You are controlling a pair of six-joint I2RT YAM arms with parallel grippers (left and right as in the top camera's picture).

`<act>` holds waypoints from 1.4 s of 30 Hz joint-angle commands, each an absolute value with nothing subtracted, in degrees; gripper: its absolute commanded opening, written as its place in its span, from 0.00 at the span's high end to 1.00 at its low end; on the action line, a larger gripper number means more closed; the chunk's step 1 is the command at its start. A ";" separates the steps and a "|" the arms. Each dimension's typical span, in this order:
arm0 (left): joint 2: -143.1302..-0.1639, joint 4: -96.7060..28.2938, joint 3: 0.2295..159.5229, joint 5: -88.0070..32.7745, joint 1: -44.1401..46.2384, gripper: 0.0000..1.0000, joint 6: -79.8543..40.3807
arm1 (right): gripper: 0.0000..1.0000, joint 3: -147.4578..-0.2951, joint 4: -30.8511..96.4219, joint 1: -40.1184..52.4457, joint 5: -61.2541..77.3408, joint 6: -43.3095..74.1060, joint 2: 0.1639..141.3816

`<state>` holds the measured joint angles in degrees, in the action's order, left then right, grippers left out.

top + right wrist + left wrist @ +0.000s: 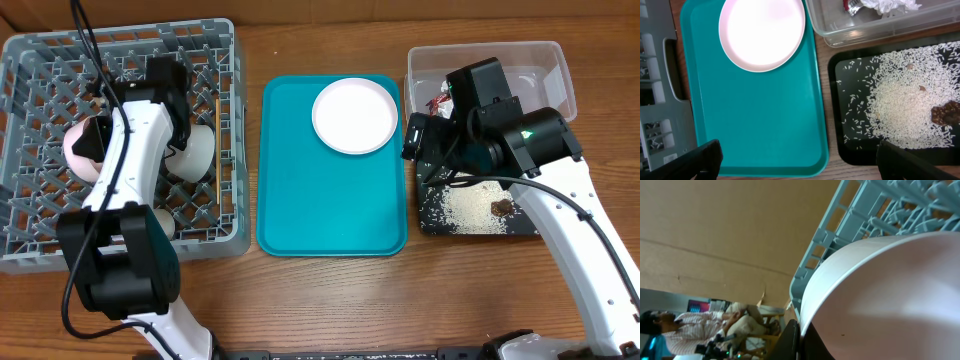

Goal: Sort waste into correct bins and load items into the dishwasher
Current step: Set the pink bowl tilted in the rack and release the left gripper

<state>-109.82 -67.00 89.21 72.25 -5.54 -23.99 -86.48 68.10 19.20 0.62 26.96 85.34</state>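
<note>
The grey dish rack (40, 60) stands at the left and also shows in the left wrist view (860, 210). My left gripper (100, 140) (799, 341) is above it, shut on the rim of the small pink bowl (78, 148) (880, 295). A white cup (197, 150) and the chopsticks (218, 135) lie in the rack. The pale round plate (355, 115) (762, 32) sits on the teal tray. My right gripper (420, 140) (800, 160) is open and empty above the tray's right edge. The clear tub (545, 65) (865, 27) holds the red wrapper (438, 103) (850, 5) and the white tissue (887, 5).
The flat teal tray (330, 210) (755, 115) lies in the middle. A black tray (440, 220) (840, 100) with white grains and a brown lump (499, 207) (946, 114) lies at the right, in front of the tub. Another pale object (162, 222) lies low in the rack under my left arm.
</note>
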 commanded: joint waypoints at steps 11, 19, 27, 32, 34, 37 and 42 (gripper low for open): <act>-112.20 -60.58 88.88 71.94 -6.96 0.96 -18.39 | 0.00 -86.96 67.55 19.11 0.08 27.07 84.88; -115.02 -60.62 88.75 75.11 -7.09 0.96 -16.58 | 0.00 -86.96 67.59 19.11 0.08 27.07 84.90; -115.00 -59.99 88.75 78.19 -6.94 0.96 -15.14 | 0.00 -86.96 67.18 19.11 0.10 27.07 84.90; -115.02 -57.98 88.75 74.15 -6.52 0.96 -13.69 | 0.00 -86.96 67.18 19.11 0.10 27.07 84.90; -115.02 -58.00 88.75 73.36 -6.37 0.96 -13.72 | 0.00 -86.96 67.18 19.11 0.10 27.07 84.88; -115.02 -57.78 88.75 71.88 -6.28 0.96 -13.72 | 0.00 -86.96 67.18 19.11 0.10 27.07 84.90; -115.02 -57.80 88.31 67.31 -5.56 0.96 -13.72 | 0.00 -86.96 67.16 19.11 0.10 27.07 84.88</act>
<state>-113.91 -57.52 89.12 72.79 -6.42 -14.55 -86.48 67.48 19.20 0.62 26.98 85.34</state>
